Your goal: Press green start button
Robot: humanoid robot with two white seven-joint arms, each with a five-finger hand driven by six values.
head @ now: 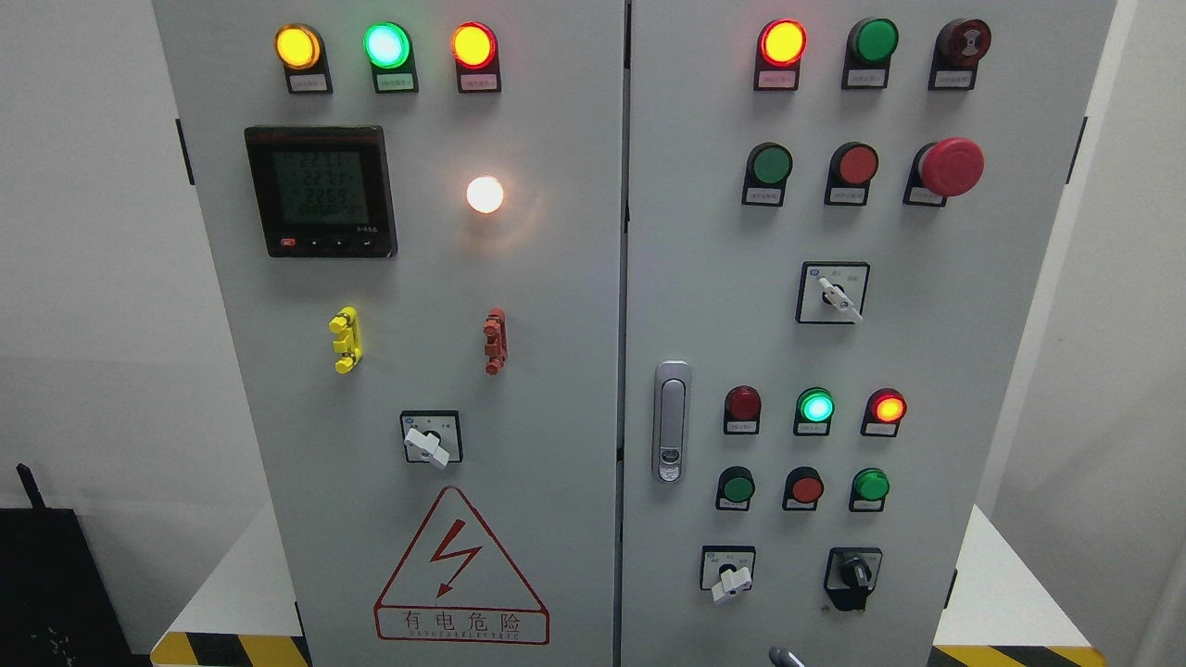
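A grey two-door control cabinet (pixel 556 278) fills the view. Its right door carries several green push buttons: one in the second row (pixel 771 165), one at the top (pixel 875 40), and two in the low row (pixel 738 486) (pixel 871 484). Their labels are too small to read. Green lamps glow at the upper left (pixel 386 44) and at the lower right (pixel 816 406). Only a small grey tip of what looks like my right hand (pixel 783 656) shows at the bottom edge, well below every button. My left hand is out of view.
Red buttons (pixel 857 164) (pixel 806 488) and a red mushroom stop (pixel 952 167) sit beside the green ones. Rotary switches (pixel 834 295) (pixel 727 572) (pixel 852 574), a door latch (pixel 672 421), a meter (pixel 320 192) and a warning triangle (pixel 460 574) also stand on the panel.
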